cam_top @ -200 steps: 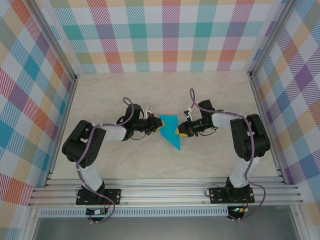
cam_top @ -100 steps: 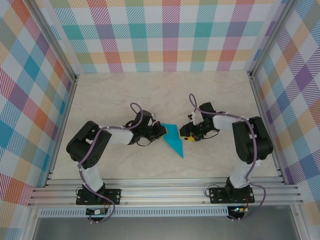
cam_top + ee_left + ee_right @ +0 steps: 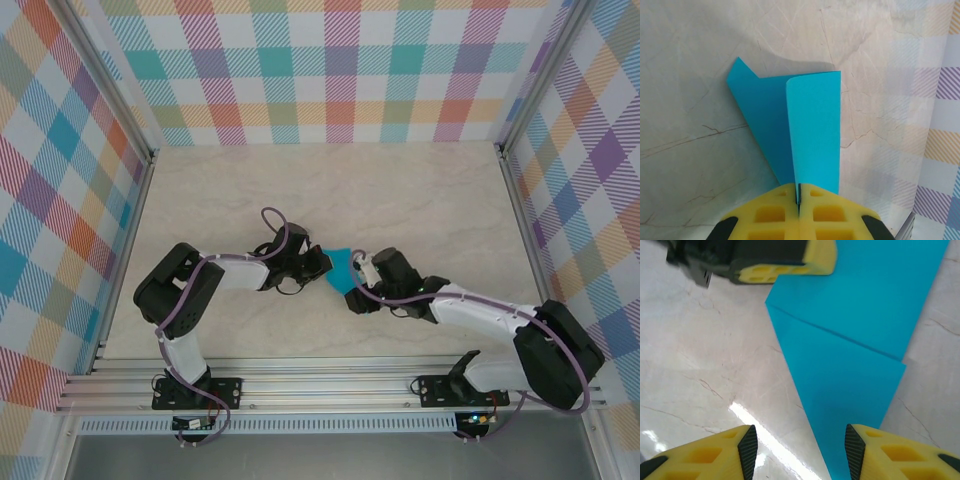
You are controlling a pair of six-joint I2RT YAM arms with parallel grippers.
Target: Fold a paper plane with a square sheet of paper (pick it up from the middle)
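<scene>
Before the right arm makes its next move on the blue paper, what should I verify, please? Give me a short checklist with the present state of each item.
1. Left claw shut on the folded paper: ok.
2. Right claw open: ok.
3. Paper's narrow end between the right claw's fingers: ok in the right wrist view; the claw's height above the paper, cannot tell.
4. Claws apart from each other: ok.
5. Paper layers flat together: not ok; they gape at the far end.
</scene>
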